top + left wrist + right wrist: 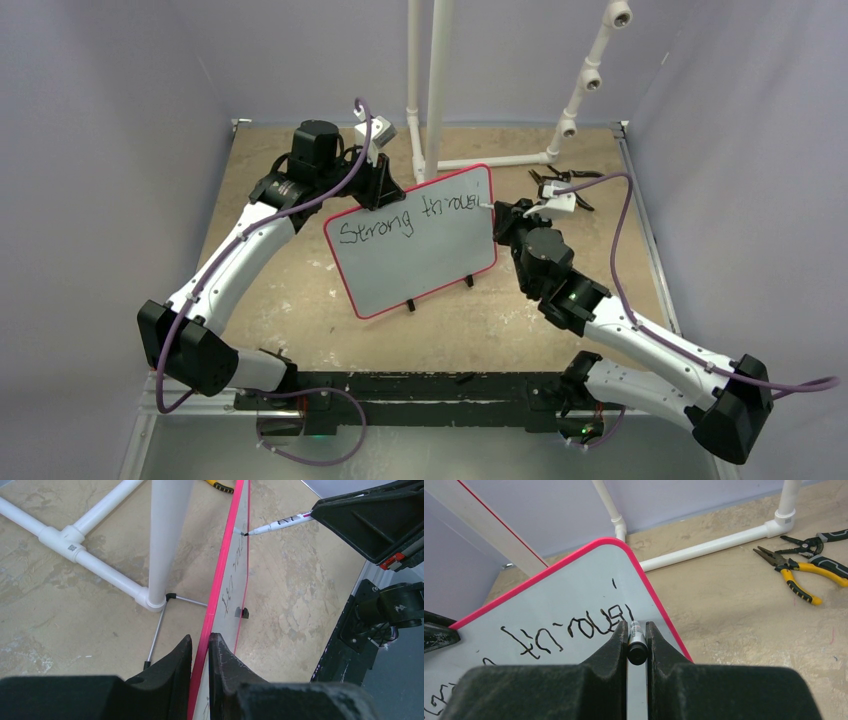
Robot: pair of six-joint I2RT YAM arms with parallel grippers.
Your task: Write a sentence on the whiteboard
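Propped mid-counter on two black feet: the whiteboard [420,265]. Pinched at its top red edge by the left hand [200,639], fingers narrow around the rim. On the right, clamped in the right hand [637,626]: a marker [636,639], tip touching the board at the end of the sentence [400,222], legible as "Strong throu" plus an unclear letter. Farther back, a white pipe frame [437,90]; far right, pliers [791,575] on the counter [300,290].

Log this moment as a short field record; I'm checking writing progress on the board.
whiteboard: standing on its feet
left tool: shut on its red edge
right tool: shut on marker, tip against board near right edge
sentence: "Strong" plus an unfinished second word, one line
nearby: pliers on table
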